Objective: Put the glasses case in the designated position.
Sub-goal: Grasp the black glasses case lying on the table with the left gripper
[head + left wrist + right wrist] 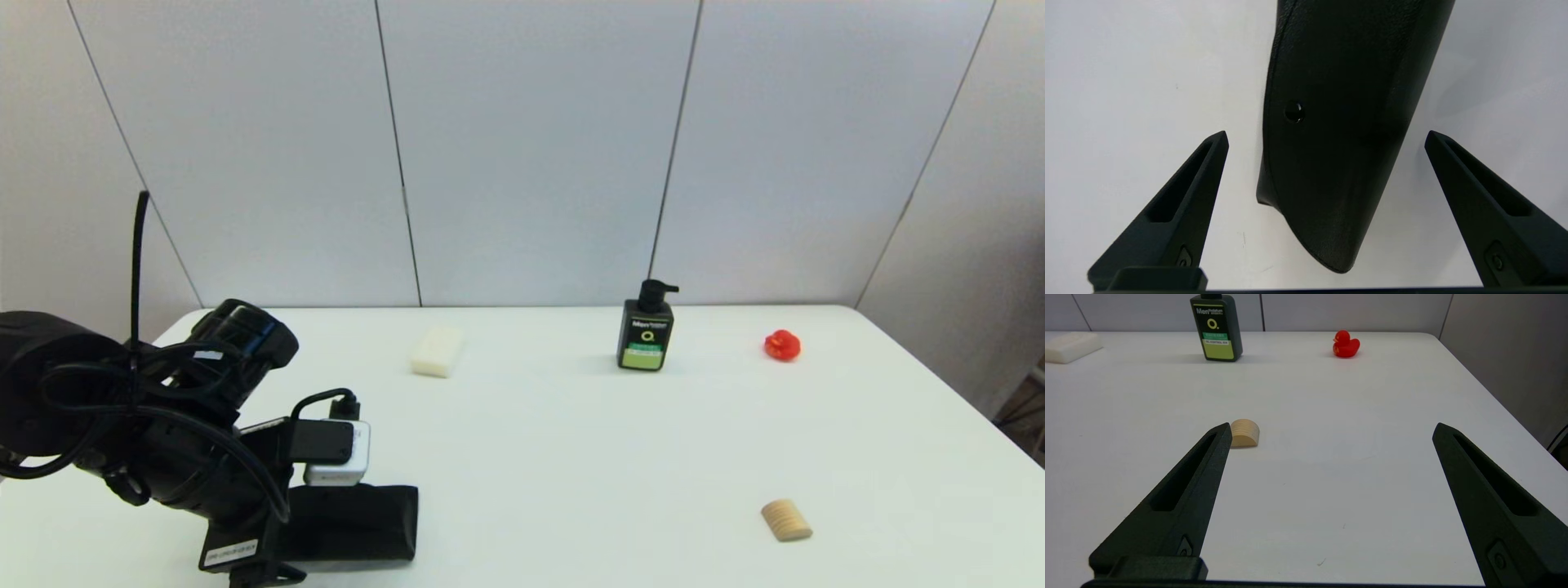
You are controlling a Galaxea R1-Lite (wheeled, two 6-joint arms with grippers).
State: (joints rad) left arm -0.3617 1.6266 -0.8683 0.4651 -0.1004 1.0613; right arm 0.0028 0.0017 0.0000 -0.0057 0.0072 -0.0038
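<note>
Fingers point(1188, 204) of the left gripper point(1326, 136) spread wide, straddling the glasses case point(1343, 122) — matte, rounded tip — without touching.

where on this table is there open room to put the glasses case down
The widest bare patch of the table is the middle, bordered by the white block, the pump bottle and the wooden piece. The near left corner is crowded: the open left gripper straddles the glasses case.
</note>
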